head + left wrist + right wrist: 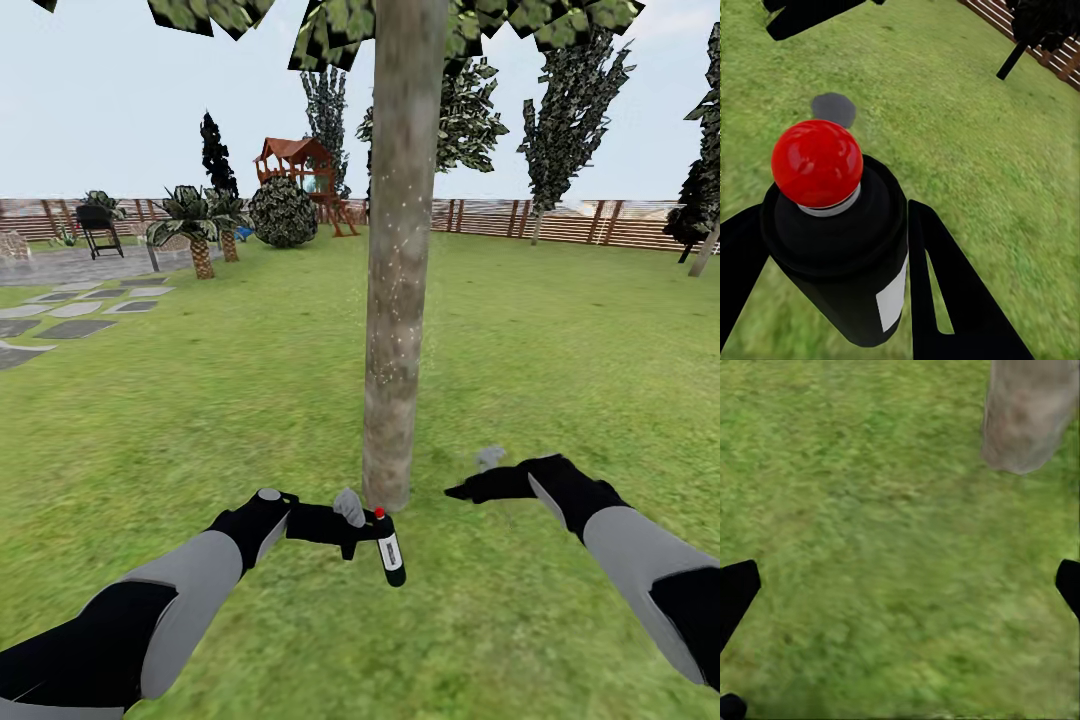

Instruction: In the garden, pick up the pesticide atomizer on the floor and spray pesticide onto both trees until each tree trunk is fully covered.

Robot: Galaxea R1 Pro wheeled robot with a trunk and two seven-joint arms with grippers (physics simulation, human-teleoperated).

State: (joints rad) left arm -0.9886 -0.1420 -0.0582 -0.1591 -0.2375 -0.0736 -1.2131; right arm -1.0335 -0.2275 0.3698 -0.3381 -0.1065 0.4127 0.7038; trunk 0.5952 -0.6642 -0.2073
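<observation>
The tree trunk [400,300], pale and mottled, rises from the lawn straight ahead; fine white specks dot its middle stretch. My left gripper [350,525] is shut on the pesticide atomizer [388,548], a small dark bottle with a white label and a red dot on top. It is held low, just in front of the trunk's base. In the left wrist view the bottle [847,247] sits between the two black fingers. My right gripper [470,485] hangs open and holds nothing, to the right of the trunk's base. The right wrist view has the trunk's foot [1027,412] beyond the spread fingertips [735,592].
Lawn lies all around. Grey stone paving [70,310] is at the far left, with a grill [98,225] and low palm-like plants [195,230] behind it. A round bush [283,212] and a wooden playhouse [300,170] stand further back. The slat fence [560,222] rings the rear.
</observation>
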